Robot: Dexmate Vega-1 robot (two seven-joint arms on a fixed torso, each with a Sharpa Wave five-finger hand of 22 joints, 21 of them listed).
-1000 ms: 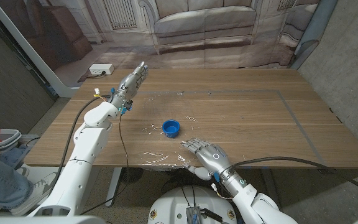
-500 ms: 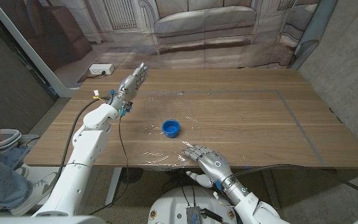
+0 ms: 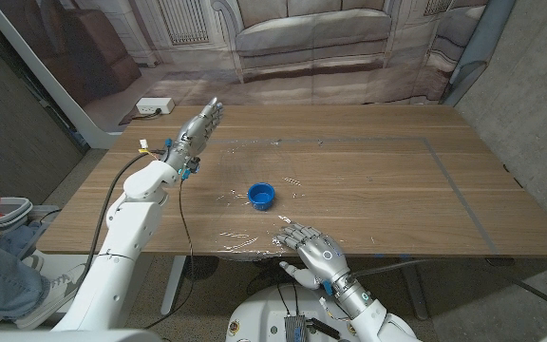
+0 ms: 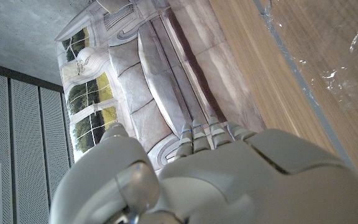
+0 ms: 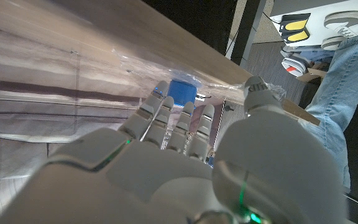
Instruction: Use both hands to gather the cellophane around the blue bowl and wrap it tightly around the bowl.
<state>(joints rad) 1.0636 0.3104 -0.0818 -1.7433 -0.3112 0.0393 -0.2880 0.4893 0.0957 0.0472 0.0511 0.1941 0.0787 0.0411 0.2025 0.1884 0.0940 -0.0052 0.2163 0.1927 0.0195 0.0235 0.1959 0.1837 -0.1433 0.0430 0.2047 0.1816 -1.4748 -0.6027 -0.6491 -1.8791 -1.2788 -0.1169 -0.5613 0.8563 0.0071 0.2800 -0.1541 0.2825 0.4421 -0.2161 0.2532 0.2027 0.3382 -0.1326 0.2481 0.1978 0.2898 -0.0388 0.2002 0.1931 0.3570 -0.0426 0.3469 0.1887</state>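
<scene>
At the wooden bench [image 3: 368, 180], a printed backdrop of a sofa [image 3: 311, 33] hanging behind it and grey floor off to my left, I stand with both arms out over the work. Spread across the middle of the bench lies the cellophane [image 3: 254, 204], a clear sheet I can make out only by its creases and glints; it reaches from the far left part of the bench to the near edge. On it, roughly central, sits the blue bowl [image 3: 261, 195], small, upright and apart from both my hands. I judge the sheet light, limp, slick and noisy, likely to slip from smooth fingers and to spring back unless bunched firmly; the bowl looks light enough to skid or tip if the film drags on it. The places to take hold, as I read it, are the loose margins of film on opposite sides of the bowl, drawn up and in together. My left hand [image 3: 200, 124] is raised over the far left corner of the bench, fingers straight and close together, holding nothing. My right hand [image 3: 312, 249] is at the near edge, just short of the bowl, fingers spread and extended over the crinkled rim of the sheet, empty as well; whether its fingertips touch the film I cannot tell. A person's leg in jeans [image 5: 347, 99] and shoes show off to my left.
</scene>
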